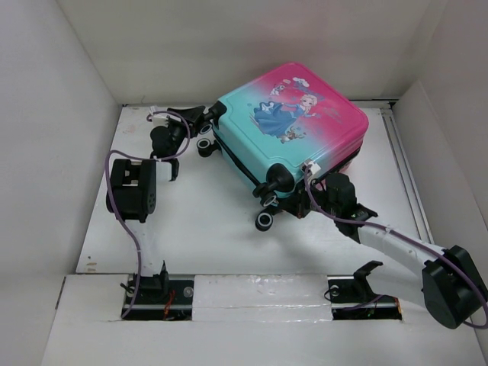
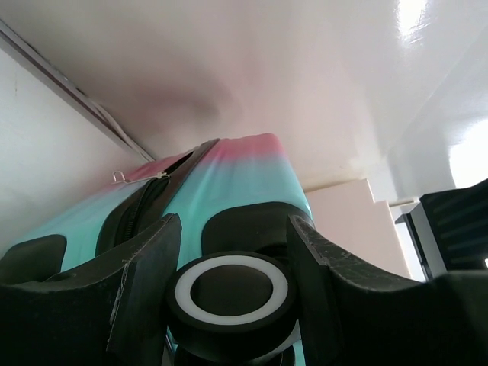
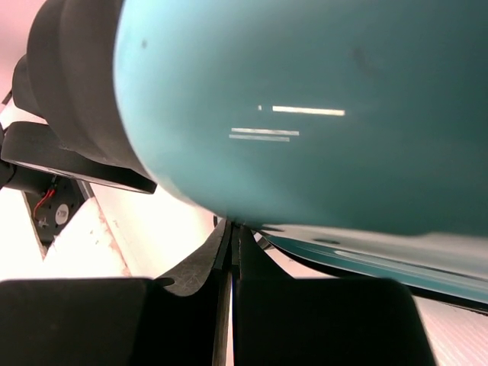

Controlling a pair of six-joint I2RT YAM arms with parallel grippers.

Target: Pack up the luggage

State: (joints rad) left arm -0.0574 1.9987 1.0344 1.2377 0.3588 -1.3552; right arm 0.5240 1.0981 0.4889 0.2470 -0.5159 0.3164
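left gripper [image 2: 234, 229] sits astride one wheel [image 2: 231, 293] of the case [image 1: 293, 114], a finger [image 2: 145, 282] on each side and no gap showing on either. whether the jaws already pinch the wheel or only flank it, i cannot tell. right gripper [image 3: 230, 236] is clenched on nothing, its tips pressed together and tucked at the lower edge of the teal shell. whether they touch the shell i cannot tell.

in the top view the case lies print-up on the table [image 1: 198, 229], past the middle toward 1 o'clock. its long axis runs from about 8 o'clock, the wheeled end, to 2 o'clock. from the left gripper the body of the case lies at 3 o'clock. from the right gripper it lies at 12 o'clock. both arms are right at the case: the left at the far wheel corner, the right at the near corner.

the next move likely turns on that wheel hold. pulling toward 9 o'clock would probably swing the case about its near corner rather than slide it straight, so the right tips look set to act as a stop or a lever there.
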